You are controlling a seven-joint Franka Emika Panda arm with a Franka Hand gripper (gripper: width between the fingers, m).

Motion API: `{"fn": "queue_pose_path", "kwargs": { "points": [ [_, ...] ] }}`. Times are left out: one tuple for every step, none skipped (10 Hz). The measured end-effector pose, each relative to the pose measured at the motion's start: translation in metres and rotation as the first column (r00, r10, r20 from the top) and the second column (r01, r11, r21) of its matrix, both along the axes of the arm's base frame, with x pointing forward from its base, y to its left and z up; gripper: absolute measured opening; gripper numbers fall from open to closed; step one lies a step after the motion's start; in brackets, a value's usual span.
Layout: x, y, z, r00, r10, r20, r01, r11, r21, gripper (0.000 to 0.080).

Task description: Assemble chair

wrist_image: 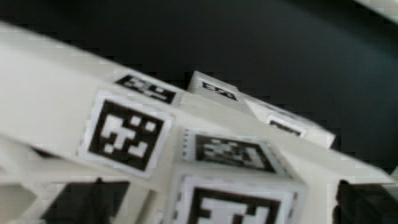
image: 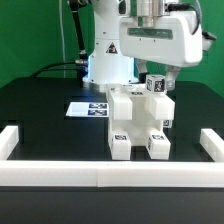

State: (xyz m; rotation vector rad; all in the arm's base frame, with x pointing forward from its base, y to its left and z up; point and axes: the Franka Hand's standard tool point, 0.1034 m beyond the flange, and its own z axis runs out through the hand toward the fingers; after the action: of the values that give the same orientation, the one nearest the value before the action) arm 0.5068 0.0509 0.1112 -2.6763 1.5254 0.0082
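Observation:
The chair (image: 138, 122) is a partly built stack of chunky white tagged pieces in the middle of the black table. My gripper (image: 157, 86) hangs at its upper part on the exterior view's right, straddling a small tagged piece (image: 157, 88) on top. In the wrist view, white pieces with square tags (wrist_image: 128, 128) fill much of the picture. The gripper (wrist_image: 228, 202) is open: its dark fingers (wrist_image: 89, 200) stand wide apart on either side of a tagged white piece (wrist_image: 231, 195) with gaps to it, so nothing is held.
The marker board (image: 86, 108) lies flat on the table behind the chair, toward the exterior view's left. A white rail (image: 100, 178) borders the table at the front and both sides. The arm's white base (image: 105, 60) stands behind.

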Motion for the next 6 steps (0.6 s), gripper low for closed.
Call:
{"fn": "queue_pose_path", "kwargs": {
  "points": [
    [0.0004, 0.0006, 0.0003, 0.996, 0.092, 0.005, -0.092, 0.996, -0.005, 0.0647],
    [0.0004, 0.0014, 0.0004, 0.986, 0.169, 0.009, -0.169, 0.986, -0.009, 0.0647],
    [0.0008, 0.0013, 0.0005, 0.965, 0.262, 0.015, -0.262, 0.965, -0.013, 0.0647],
    [0.0015, 0.0010, 0.0008, 0.930, 0.366, 0.022, -0.366, 0.930, -0.020, 0.0649],
    [0.0015, 0.0011, 0.0008, 0.892, 0.452, 0.025, -0.452, 0.892, -0.024, 0.0649],
    [0.0014, 0.0014, 0.0008, 0.871, 0.490, 0.026, -0.490, 0.872, -0.027, 0.0649]
  ]
}}
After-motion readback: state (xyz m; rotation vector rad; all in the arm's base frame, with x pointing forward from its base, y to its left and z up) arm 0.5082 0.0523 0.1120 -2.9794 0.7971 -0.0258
